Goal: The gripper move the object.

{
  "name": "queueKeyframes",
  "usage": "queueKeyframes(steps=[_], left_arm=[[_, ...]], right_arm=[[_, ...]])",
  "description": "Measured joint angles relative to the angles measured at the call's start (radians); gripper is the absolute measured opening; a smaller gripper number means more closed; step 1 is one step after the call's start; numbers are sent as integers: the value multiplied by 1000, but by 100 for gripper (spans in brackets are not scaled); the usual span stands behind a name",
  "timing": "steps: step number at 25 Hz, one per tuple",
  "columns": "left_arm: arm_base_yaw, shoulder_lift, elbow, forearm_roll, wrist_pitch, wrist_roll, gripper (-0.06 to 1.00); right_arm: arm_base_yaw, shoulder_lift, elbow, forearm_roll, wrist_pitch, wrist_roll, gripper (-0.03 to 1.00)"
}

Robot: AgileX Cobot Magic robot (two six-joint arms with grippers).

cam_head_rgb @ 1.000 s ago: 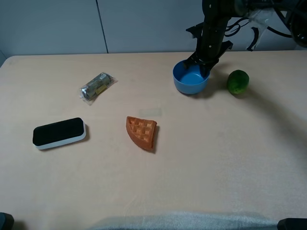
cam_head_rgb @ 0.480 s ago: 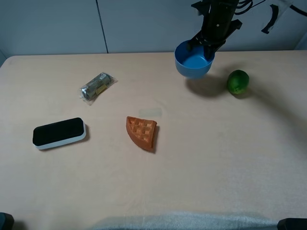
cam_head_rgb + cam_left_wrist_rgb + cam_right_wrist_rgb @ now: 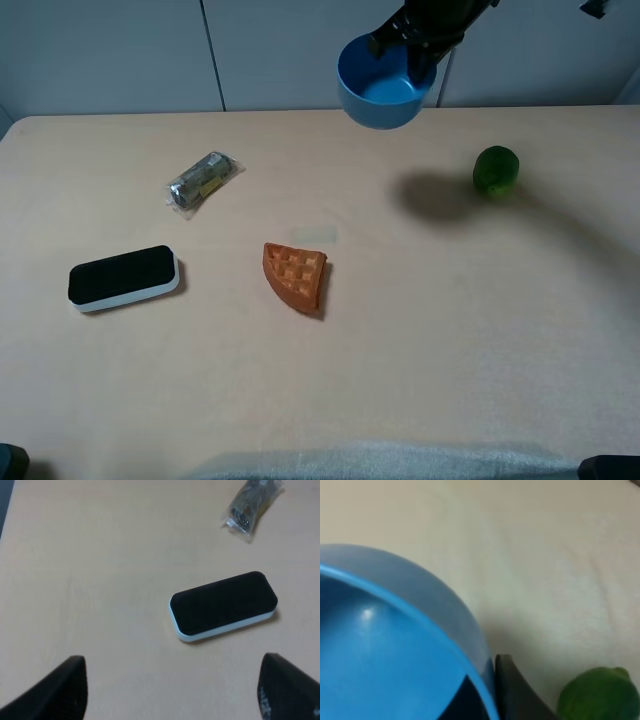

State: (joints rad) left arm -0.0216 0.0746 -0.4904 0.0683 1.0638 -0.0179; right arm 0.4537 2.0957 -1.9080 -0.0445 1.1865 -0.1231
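The blue bowl (image 3: 380, 88) hangs high above the back of the table, held by its rim in my right gripper (image 3: 418, 48), which is shut on it. Its shadow lies on the table left of the green lime (image 3: 496, 170). In the right wrist view the bowl (image 3: 395, 645) fills the left of the frame, with one dark finger (image 3: 515, 692) outside its wall and the lime (image 3: 600, 695) below. My left gripper (image 3: 170, 692) is open and empty, its two fingertips (image 3: 52, 690) apart near the black eraser (image 3: 224, 605).
An orange waffle wedge (image 3: 296, 276) lies mid-table. A black and white eraser (image 3: 124, 277) sits at the left. A clear wrapped packet (image 3: 203, 180) lies behind it, also in the left wrist view (image 3: 253, 501). A grey cloth (image 3: 380, 462) lies at the front edge.
My right gripper has lifted the blue bowl off the table and carried it up and to the left. The lime and the other things have stayed put.
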Motion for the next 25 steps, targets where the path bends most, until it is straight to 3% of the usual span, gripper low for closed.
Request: queueKeyframes(steps=[9, 14, 20, 25], left_arm=[[0, 0, 0, 0, 0, 0, 77], [0, 0, 0, 0, 0, 0, 77], [0, 0, 0, 0, 0, 0, 77], [0, 0, 0, 0, 0, 0, 77]], right_arm=[[112, -35, 0, 5, 37, 42, -3], [127, -36, 30, 9, 37, 67, -3], [134, -47, 194, 4, 37, 75, -3], [135, -134, 369, 7, -38, 94, -3]])
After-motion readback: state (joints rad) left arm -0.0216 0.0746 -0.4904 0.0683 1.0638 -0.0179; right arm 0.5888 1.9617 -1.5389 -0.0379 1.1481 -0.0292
